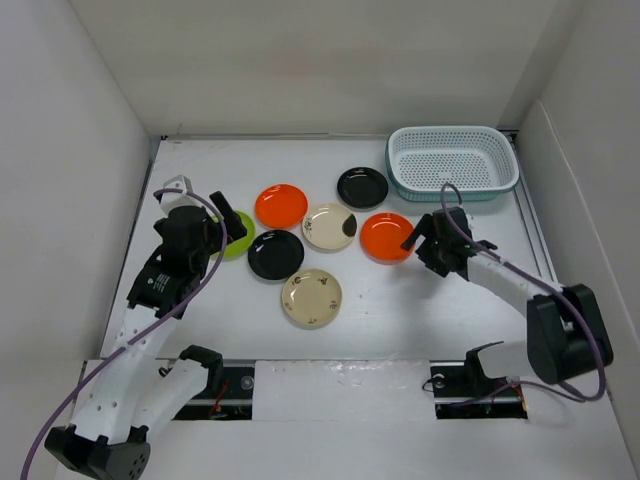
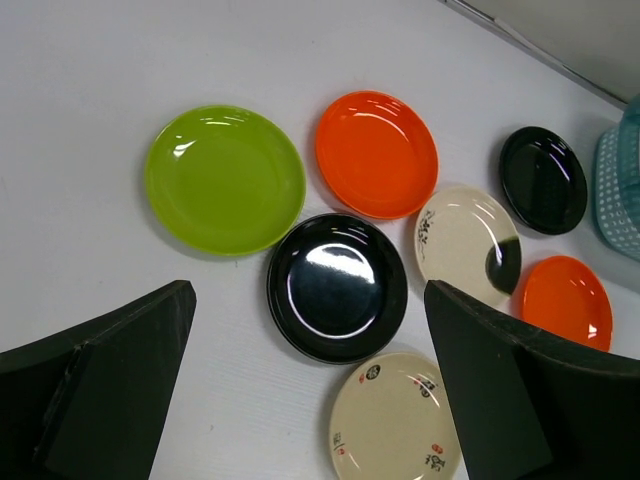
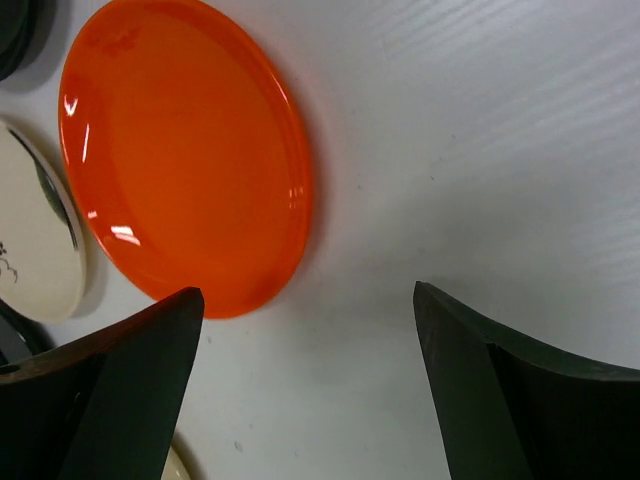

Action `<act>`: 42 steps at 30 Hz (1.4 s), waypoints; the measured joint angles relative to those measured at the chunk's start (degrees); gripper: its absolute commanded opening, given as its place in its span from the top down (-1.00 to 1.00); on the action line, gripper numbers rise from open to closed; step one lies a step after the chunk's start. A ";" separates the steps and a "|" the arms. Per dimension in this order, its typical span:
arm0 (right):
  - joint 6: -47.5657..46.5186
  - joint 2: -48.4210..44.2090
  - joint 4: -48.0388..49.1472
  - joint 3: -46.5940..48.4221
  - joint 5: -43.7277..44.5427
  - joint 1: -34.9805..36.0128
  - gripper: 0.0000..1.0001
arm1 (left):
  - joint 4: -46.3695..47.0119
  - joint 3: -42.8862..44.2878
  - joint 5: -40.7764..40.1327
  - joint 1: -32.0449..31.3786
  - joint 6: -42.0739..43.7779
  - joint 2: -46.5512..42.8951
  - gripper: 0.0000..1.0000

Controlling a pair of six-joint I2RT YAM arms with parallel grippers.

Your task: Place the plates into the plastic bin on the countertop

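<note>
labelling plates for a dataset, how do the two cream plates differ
The far cream plate has one large black patch at its rim plus brush strokes; the near cream plate carries only small scattered marks, some reddish. The far one lies mid-cluster; the near one lies at the cluster's edge, closest to the arm bases. Both are round, shallow, flat on the countertop, outside the plastic bin.

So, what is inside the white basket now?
Nothing shows inside the basket; its perforated floor looks bare. A thin strip behind its near rim is hidden from the top camera.
</note>
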 measured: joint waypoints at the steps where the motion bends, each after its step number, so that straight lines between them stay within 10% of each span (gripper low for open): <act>1: 0.00 2.69 1.57 0.81 -0.24 0.00 -0.78 | 0.20 0.00 0.44 0.00 0.15 -0.22 -0.99; 8: 0.02 12.74 9.92 3.65 -2.58 -1.25 -0.17 | 0.76 0.00 1.86 0.00 0.59 -0.33 -0.99; 16: 0.68 17.92 11.78 5.88 -4.55 -1.53 0.98 | 1.11 0.00 2.05 0.00 0.72 -0.39 -0.99; 31: 1.42 1.49 -0.07 8.68 1.18 4.85 1.00 | 1.29 0.00 1.88 0.00 0.72 0.76 -0.99; 42: -5.51 6.32 -5.42 37.88 1.09 -8.96 1.00 | 1.29 0.00 1.92 0.00 0.72 1.57 -0.99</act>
